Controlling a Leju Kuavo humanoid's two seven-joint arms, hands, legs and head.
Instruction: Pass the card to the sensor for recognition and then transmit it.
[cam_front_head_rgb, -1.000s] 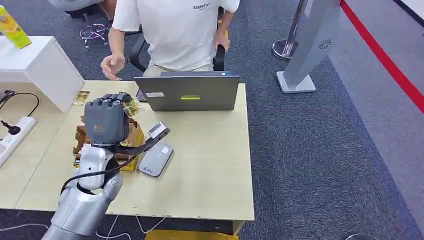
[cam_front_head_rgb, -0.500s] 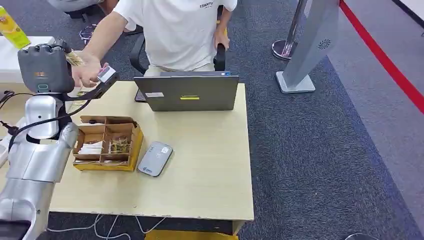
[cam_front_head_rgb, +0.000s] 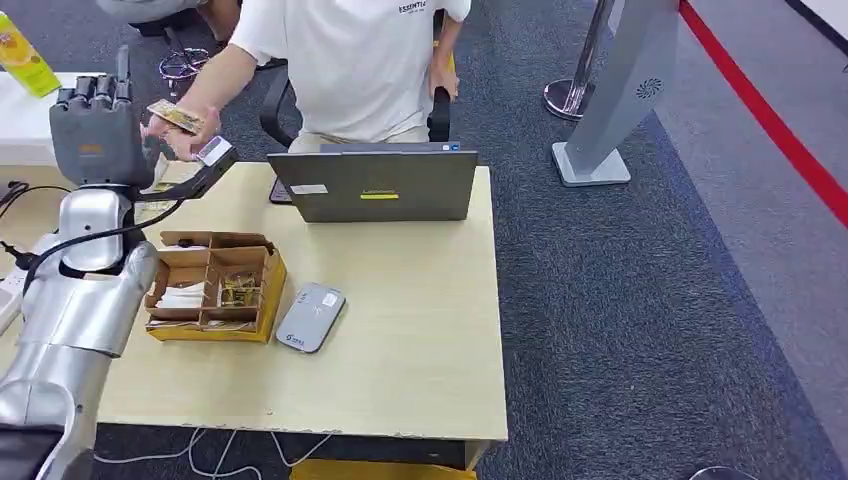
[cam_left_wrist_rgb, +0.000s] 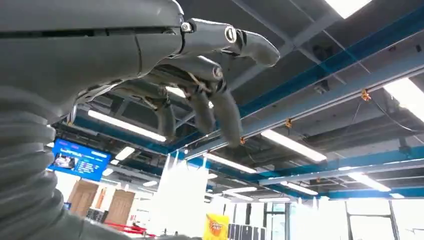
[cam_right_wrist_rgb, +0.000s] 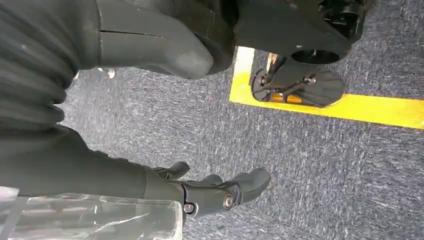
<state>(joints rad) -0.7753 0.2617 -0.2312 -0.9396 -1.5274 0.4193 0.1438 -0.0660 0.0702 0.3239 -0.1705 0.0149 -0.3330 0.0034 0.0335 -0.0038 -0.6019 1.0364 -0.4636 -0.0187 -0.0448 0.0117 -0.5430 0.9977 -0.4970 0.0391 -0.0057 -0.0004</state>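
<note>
My left hand (cam_front_head_rgb: 93, 132) is raised at the table's far left corner, index finger straight up and the others bent, with nothing in it. The left wrist view shows one finger extended and the others curled, empty against the ceiling. Just right of that hand, a person's hand (cam_front_head_rgb: 188, 135) holds the yellowish card (cam_front_head_rgb: 174, 115). The grey sensor (cam_front_head_rgb: 311, 317) lies flat on the table (cam_front_head_rgb: 420, 330), beside a yellow compartment box (cam_front_head_rgb: 214, 286) with more cards in it. My right hand (cam_right_wrist_rgb: 220, 192) hangs over the carpet, loosely bent and empty.
A person in a white shirt (cam_front_head_rgb: 350, 60) sits behind a grey laptop (cam_front_head_rgb: 378, 184) at the table's far edge. A power strip (cam_front_head_rgb: 20, 275) and cables lie to the left. A white cabinet (cam_front_head_rgb: 30, 110) stands at the far left, a grey stand (cam_front_head_rgb: 620, 90) at the right.
My left arm rose from over the box toward the person with the card. The card is now in the person's hand and only my index finger has straightened.
</note>
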